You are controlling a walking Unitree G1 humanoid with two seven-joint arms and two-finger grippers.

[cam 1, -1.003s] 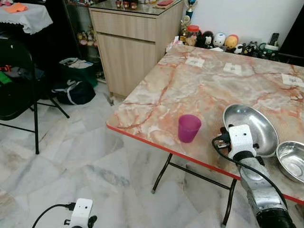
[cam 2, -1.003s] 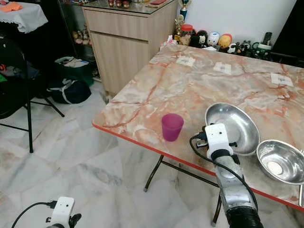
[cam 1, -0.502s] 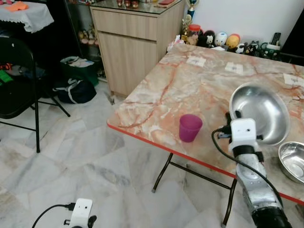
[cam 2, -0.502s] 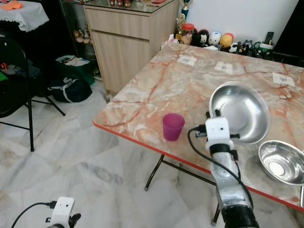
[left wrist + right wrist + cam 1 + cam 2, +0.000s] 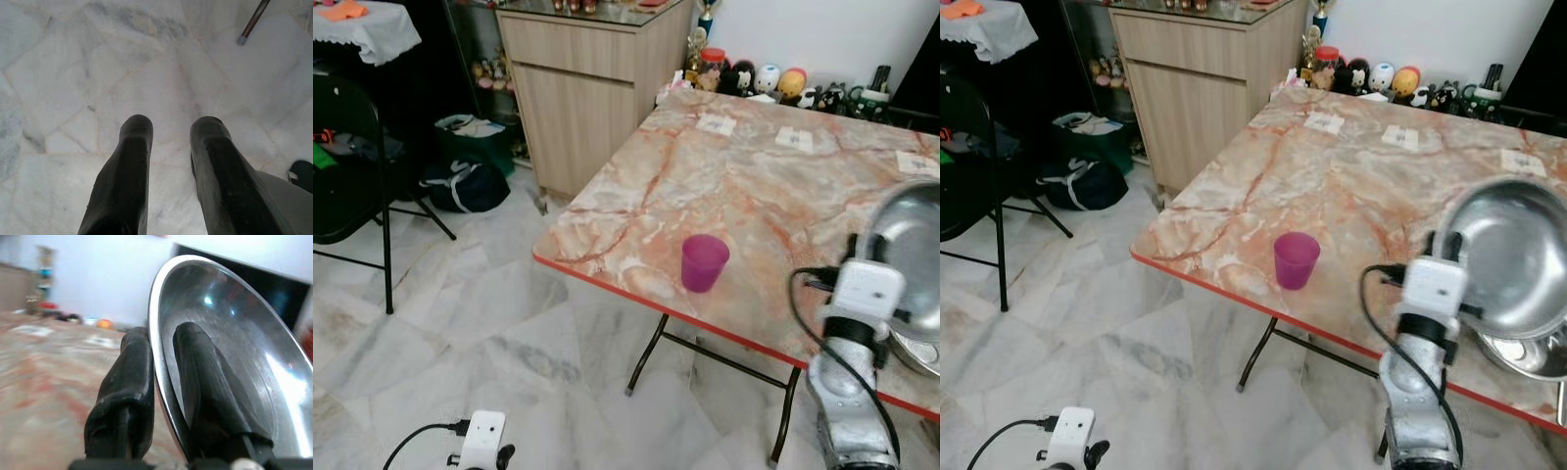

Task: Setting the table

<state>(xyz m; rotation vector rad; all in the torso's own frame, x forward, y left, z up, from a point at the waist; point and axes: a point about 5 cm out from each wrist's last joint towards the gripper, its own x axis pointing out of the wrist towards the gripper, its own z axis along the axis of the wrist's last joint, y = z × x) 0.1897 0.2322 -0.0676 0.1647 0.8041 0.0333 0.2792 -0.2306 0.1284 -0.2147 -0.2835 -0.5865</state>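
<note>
The right hand [image 5: 159, 382] pinches the rim of the steel plate [image 5: 1518, 259], tilted on edge above the bench's [image 5: 1351, 186] right near corner, hollow facing the robot; left hand [image 5: 168, 166] hangs open

My right gripper [image 5: 159, 382] pinches the rim of a shiny steel bowl [image 5: 1518, 259], one finger inside and one outside, holding it tilted up on edge above the marble table [image 5: 1351, 186] at the right of the frame. Its hollow faces the camera. Just beneath it, at the lower right, a second steel bowl [image 5: 1533, 354] sits on the table. A translucent magenta cup [image 5: 1295, 260] stands upright near the table's red front edge, center frame.
</note>
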